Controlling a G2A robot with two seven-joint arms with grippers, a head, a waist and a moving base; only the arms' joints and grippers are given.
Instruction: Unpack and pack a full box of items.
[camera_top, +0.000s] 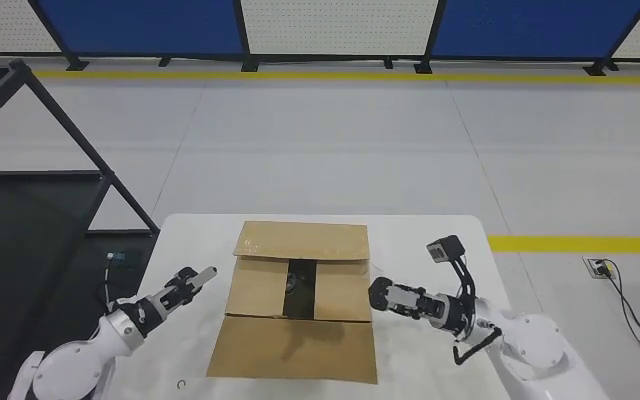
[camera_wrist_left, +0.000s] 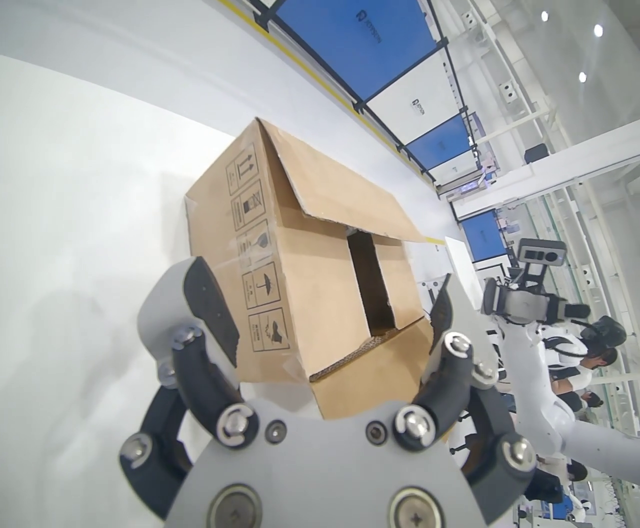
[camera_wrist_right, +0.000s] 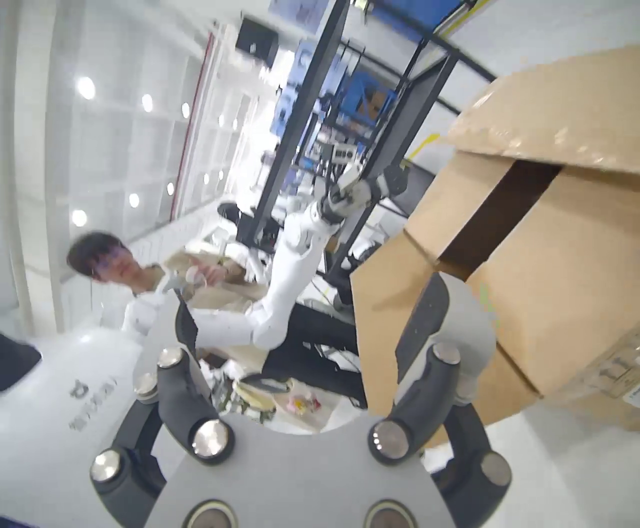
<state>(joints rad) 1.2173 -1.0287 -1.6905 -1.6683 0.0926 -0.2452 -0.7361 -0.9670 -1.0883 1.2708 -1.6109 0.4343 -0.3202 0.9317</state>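
White tabletop in a bright hall with blue partitions. At its middle stands a cardboard box, with outer flaps folded toward the far and near edges and inner flaps almost shut over a dark slot. The left tool and right tool flank it, fingers apart and empty. Probably best to lift both inner flaps from the slot evenly, so the box stays put.
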